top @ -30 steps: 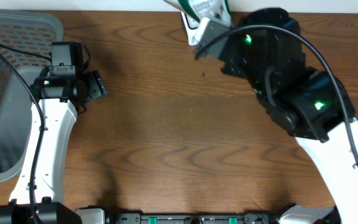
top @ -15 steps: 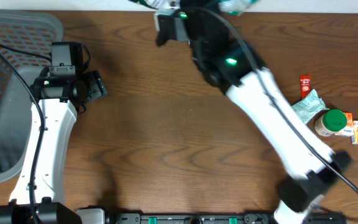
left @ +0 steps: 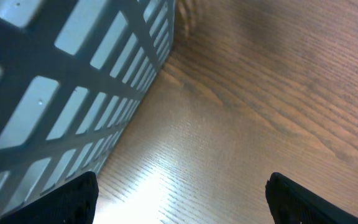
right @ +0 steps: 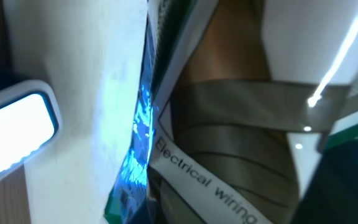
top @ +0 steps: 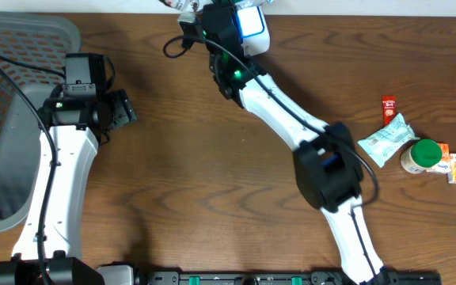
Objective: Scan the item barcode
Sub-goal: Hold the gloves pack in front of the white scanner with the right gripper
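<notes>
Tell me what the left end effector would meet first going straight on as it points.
Likely the bare wooden table: the open left end effector points at it, the basket wall just off to the side. Depth is unclear.

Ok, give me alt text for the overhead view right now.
The right arm stretches across the wooden table to a glowing scanner at the far edge. The left arm sits beside a grey basket; a green-lidded jar and packets lie at right.

A glossy green-and-white packet (right: 229, 155) fills much of the right wrist view (the words "Electrical wiring" read at lower centre). A blue glare (right: 138, 130) streaks its left edge. At left glows a white rounded scanner window (right: 14, 134), above the brown wooden desk (right: 2, 199).
</notes>
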